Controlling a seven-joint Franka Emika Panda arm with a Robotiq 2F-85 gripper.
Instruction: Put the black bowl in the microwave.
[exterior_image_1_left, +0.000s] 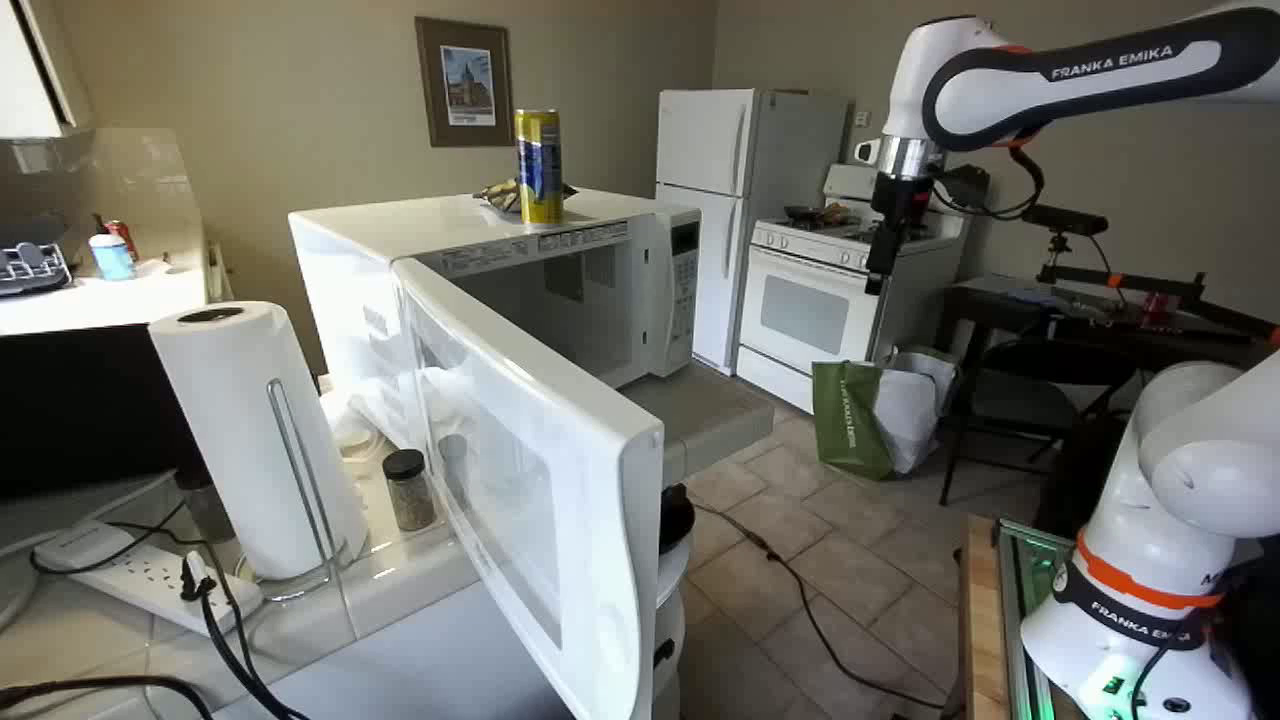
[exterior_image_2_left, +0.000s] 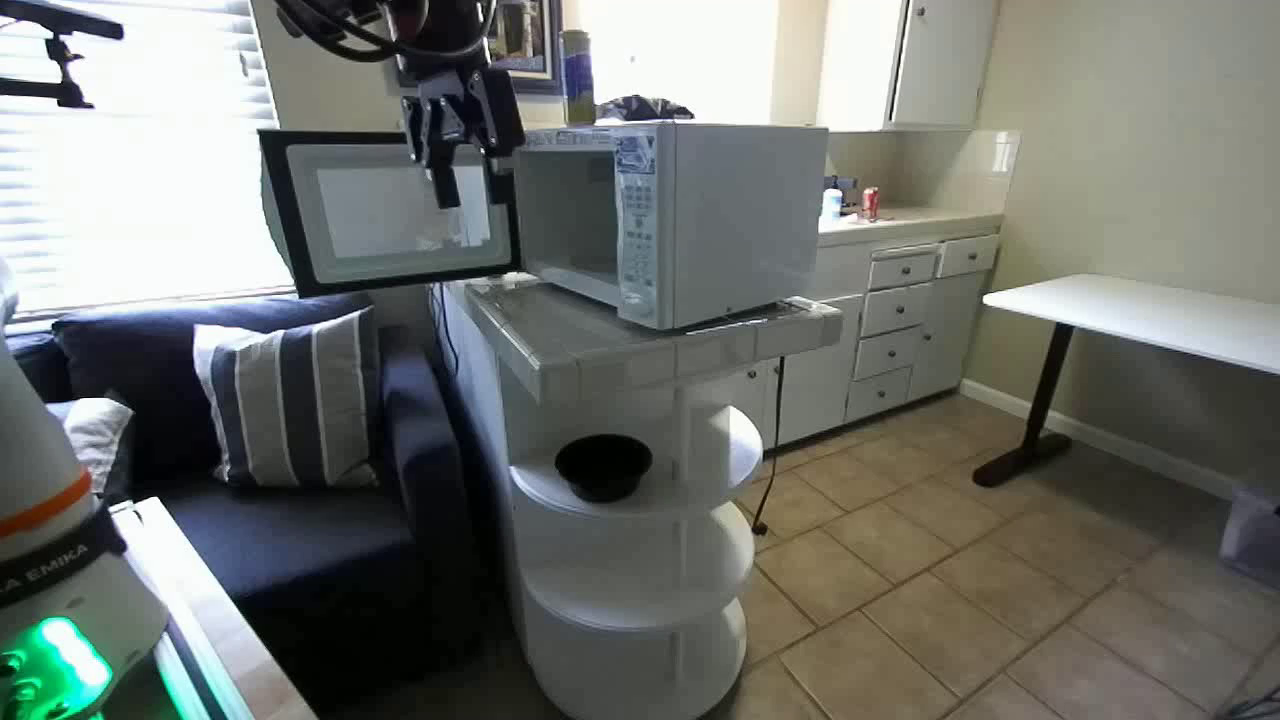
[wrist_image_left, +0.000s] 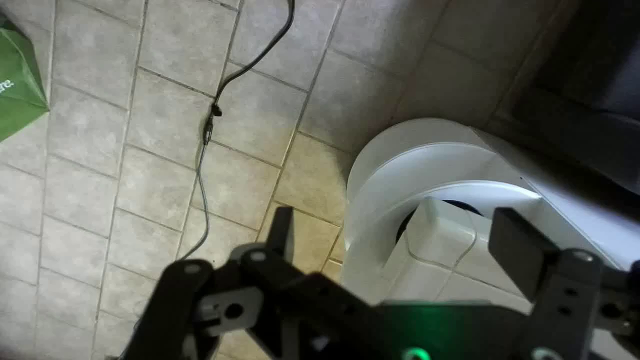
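One large, white, boxy microwave (exterior_image_1_left: 550, 240) stands on a pale tiled bench (exterior_image_1_left: 710, 405) in an exterior view, its wide white door (exterior_image_1_left: 530, 470) with window panel swung open and its dark cavity (exterior_image_1_left: 590, 310) exposed. A tall yellow-and-blue can (exterior_image_1_left: 540, 170) stands upright on top of the microwave. The black two-fingered end effector (exterior_image_1_left: 878, 275) hangs with its fingertips down, well apart from the microwave. In an exterior view, the small, round, plain black bowl (exterior_image_2_left: 604, 468) sits upright on the uppermost shelf (exterior_image_2_left: 665, 495) of a rounded white shelving unit (exterior_image_2_left: 640, 575), below the bench; the end effector crosses the line of sight to the open door. In the wrist view, the fingers (wrist_image_left: 517, 250) of the end effector are spread, leaving a wide gap between them. The bench corner covers most of the bowl; black rim segments show beside it.
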